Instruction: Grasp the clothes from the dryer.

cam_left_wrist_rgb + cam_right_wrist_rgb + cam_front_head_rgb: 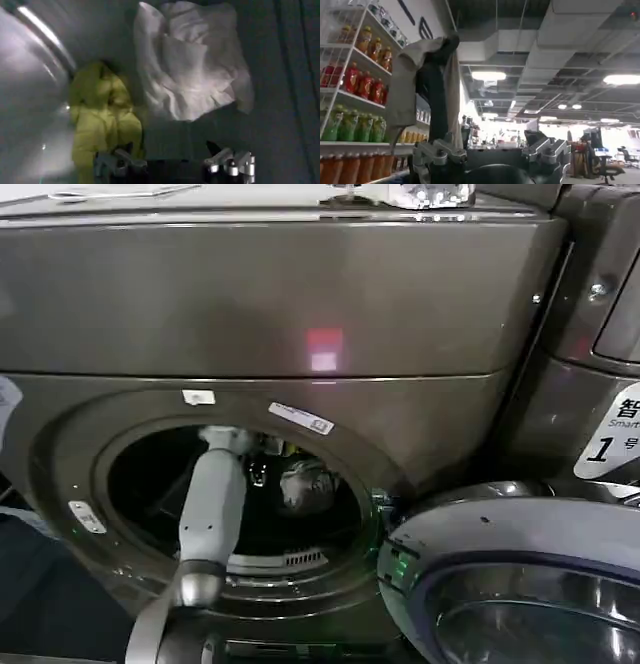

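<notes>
The dryer [260, 314] front is brushed, glossy metal. Beyond the left gripper [175, 162] fingers, both bundles look like soft, crumpled, matt cloth, perhaps cotton.

1. The dryer [270, 304] fills the middle and left of the head view; its porthole [235, 484] sits low in its front.
2. The open door [520, 584] lies to the porthole's right, beside a second machine [600, 334].
3. The left arm [212, 514] reaches through the porthole into the drum.
4. Inside, the left gripper [175, 162] is before two cloth bundles [190, 60] lying side by side, a narrow gap between them, one of them [100, 115] nearer the drum's rim.
5. The right gripper [492, 155] is out in the room, shelves [355, 100] beside it.
</notes>
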`<state>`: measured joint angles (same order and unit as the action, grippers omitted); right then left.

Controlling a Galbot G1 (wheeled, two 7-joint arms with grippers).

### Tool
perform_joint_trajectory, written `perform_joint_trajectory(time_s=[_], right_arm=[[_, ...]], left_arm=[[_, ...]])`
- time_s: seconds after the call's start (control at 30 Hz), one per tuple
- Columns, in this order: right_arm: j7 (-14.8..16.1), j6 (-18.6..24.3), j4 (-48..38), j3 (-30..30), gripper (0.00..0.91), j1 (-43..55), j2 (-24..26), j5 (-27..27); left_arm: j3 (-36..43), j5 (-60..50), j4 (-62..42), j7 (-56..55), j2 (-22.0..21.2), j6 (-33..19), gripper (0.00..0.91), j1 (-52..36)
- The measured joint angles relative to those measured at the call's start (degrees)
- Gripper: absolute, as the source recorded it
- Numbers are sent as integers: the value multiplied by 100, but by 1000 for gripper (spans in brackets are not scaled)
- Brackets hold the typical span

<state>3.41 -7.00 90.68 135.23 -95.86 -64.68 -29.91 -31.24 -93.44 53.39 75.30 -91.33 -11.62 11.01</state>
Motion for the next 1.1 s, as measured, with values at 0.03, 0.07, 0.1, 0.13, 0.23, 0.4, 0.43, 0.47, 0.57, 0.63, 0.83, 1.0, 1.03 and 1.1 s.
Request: perform_joint_trajectory(time_s=[0.03,0.07,0.1,0.13,0.23,0.4,0.43,0.47,0.57,0.63,0.83,1.0,1.03,1.1], right_arm=[[-1,1,-1,0,907,-1,1,0],[0,1,0,0,907,-3,3,0],[0,1,0,0,907,-4,7,0],[-1,1,1,0,907,-5,9,0],[0,2,7,-10,907,-6,9,0],[-1,4,4,-23,907,6,7,4],[0,4,5,-25,907,6,7,4],[0,4,4,-24,907,7,8,4],[1,11,1,-29,907,6,10,6],[1,13,0,-33,907,6,11,6],[1,16,-3,-54,907,20,15,9],[5,30,-2,-71,907,22,1,10],[6,30,-1,-73,907,24,1,10],[9,36,-5,-76,907,23,0,10]], left_arm=[[0,1,-53,-9,1,2,907,-17],[0,3,-94,-15,2,2,907,-30],[0,17,-150,-17,5,8,907,-48],[-2,40,-204,-22,10,19,907,-69],[-12,134,-363,-58,15,43,907,-109],[-19,348,-611,-156,16,123,907,-162],[-26,403,-664,-183,11,132,907,-166],[-31,450,-700,-203,7,137,907,-165],[-31,603,-781,-265,8,165,907,-166],[-38,673,-852,-322,9,173,907,-189],[-13,961,-1074,-586,-5,172,907,-275],[-10,1286,-1340,-767,-54,145,907,-346],[-14,1344,-1391,-781,-61,140,907,-357],[-19,1464,-1519,-809,-66,126,907,-370]])
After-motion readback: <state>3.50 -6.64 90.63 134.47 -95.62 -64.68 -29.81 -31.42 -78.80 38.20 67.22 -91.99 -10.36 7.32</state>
